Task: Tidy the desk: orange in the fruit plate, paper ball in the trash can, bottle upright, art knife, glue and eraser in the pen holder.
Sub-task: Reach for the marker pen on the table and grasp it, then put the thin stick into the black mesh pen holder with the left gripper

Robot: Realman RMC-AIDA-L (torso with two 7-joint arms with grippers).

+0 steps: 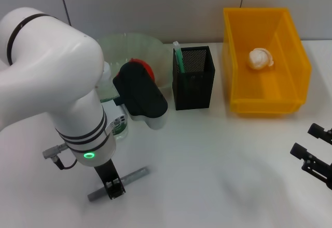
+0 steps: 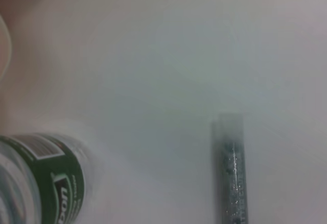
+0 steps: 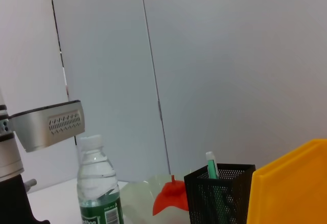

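Observation:
A grey art knife (image 1: 132, 177) lies on the white table near the front left; it also shows in the left wrist view as the art knife (image 2: 231, 168). My left gripper (image 1: 112, 186) is down on its middle. The bottle (image 1: 120, 121) with a green label stands upright behind my left arm, seen too as the bottle (image 3: 97, 183). A red-orange orange (image 1: 144, 67) sits in the pale green fruit plate (image 1: 129, 45), partly hidden by my wrist. The paper ball (image 1: 261, 58) lies in the yellow trash can (image 1: 290, 56). A green stick (image 1: 179, 56) stands in the black pen holder (image 1: 193, 77). The eraser is out of view. My right gripper (image 1: 313, 144) rests open at the front right.
My bulky left arm (image 1: 46, 77) covers the table's left side and part of the plate. The pen holder stands between the plate and the trash can. Bare table spreads across the front middle between my two grippers.

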